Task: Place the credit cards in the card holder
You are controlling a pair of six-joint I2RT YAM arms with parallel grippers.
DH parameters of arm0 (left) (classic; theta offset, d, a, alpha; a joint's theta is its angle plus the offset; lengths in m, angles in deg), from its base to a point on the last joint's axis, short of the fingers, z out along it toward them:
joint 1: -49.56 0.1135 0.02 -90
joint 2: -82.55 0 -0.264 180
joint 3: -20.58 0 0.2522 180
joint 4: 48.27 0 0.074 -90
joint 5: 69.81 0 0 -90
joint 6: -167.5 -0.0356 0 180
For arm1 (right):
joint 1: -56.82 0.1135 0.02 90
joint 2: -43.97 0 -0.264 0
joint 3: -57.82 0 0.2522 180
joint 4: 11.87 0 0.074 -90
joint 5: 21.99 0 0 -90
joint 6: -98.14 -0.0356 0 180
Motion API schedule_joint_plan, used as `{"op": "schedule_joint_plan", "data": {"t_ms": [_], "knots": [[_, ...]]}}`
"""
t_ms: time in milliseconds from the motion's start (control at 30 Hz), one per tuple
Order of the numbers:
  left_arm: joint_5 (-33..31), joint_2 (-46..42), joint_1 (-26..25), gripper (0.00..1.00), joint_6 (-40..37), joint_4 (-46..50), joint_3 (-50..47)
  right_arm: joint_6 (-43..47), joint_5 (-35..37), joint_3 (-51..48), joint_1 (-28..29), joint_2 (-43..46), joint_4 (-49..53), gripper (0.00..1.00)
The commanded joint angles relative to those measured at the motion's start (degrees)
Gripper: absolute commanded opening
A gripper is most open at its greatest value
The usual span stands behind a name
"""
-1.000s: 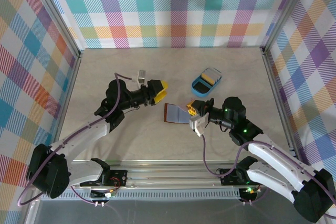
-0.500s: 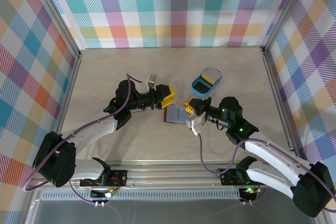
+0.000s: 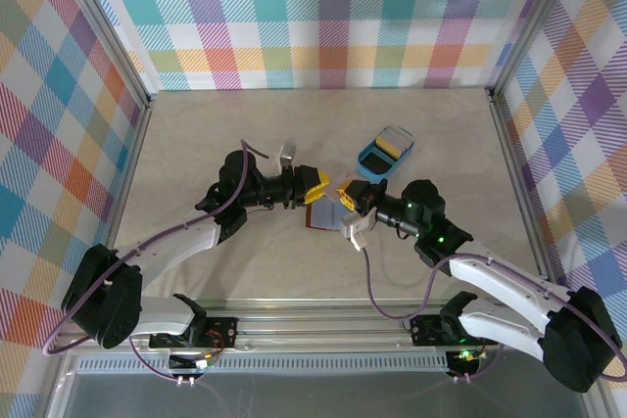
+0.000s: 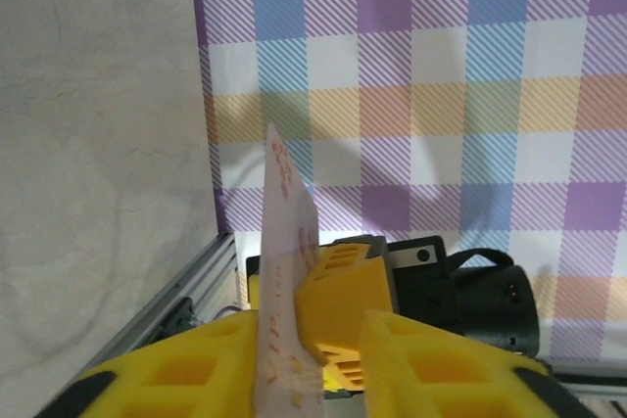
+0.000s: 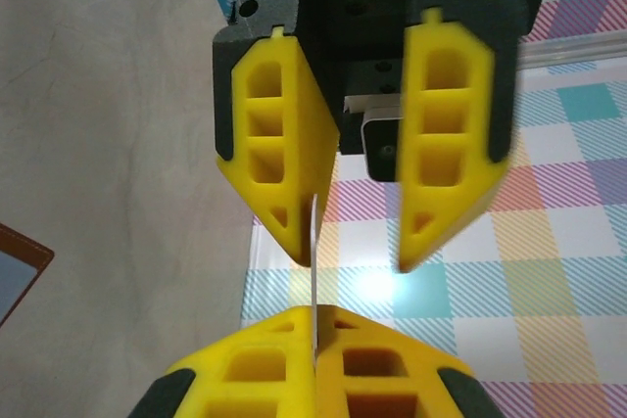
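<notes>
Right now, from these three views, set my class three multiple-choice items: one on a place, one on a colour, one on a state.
1. Where is the blue tray?
A) on the table, beyond the right tool
B) held in the right tool
C) at the table's near edge

2. What colour is the print on the credit card?
A) green
B) red
C) black

3. How is the right tool?
A) wide open
B) shut on the credit card
C) shut on nothing

Key:
1 A, it lies past that tool in the top view.
2 B, red letters show in the left wrist view.
3 B, its fingers pinch the card's edge.
</notes>
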Motion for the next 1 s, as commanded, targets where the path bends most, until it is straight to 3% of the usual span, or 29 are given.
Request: {"op": "schedule_joint_plan", "data": {"t_ms": [0,33,100,200,267,467,600,733,833,967], "knots": [[1.3,-0.6,-0.8,0.18,0.7,-2.1,-0.4,1.0,0.5,0.9,0.6,-1.6,-3.7,0.0],[0.7,-1.1,-0.8,0.12,0.6,-2.0,-0.8,0.9,0.6,0.9,0.7,-2.0,-4.1,0.0],[-0.5,-2.1,-0.8,0.0,-0.2,-1.2,-1.3,-0.1,0.8,0.9,0.8,-3.1,-5.9,0.15],[-2.6,-3.3,-0.8,0.0,-1.1,0.1,-1.7,-3.3,2.5,0.0,1.7,-3.8,-9.3,0.44],[-3.6,-3.5,-0.8,0.0,-1.7,0.0,-1.7,-6.0,3.3,-0.4,2.2,-3.5,-9.2,0.51],[-7.5,-2.9,-0.7,0.0,-2.5,-3.1,-1.1,-26.5,11.1,-0.9,6.2,-1.2,-13.2,0.59],[-13.8,-5.6,0.7,0.0,-5.3,-3.1,-2.3,-52.8,13.3,2.2,7.4,1.8,-4.2,0.66],[-19.7,-8.4,2.1,0.0,-9.5,0.4,-3.1,-78.0,13.5,4.8,7.4,1.1,1.4,0.66],[-21.1,-9.0,2.4,0.0,-12.2,0.7,-3.2,-100.5,14.6,7.9,7.4,-1.5,8.3,0.65],[-20.6,-8.5,2.4,0.0,-14.1,2.1,-2.7,-119.7,9.0,12.0,7.3,-5.7,13.0,0.6]]}}
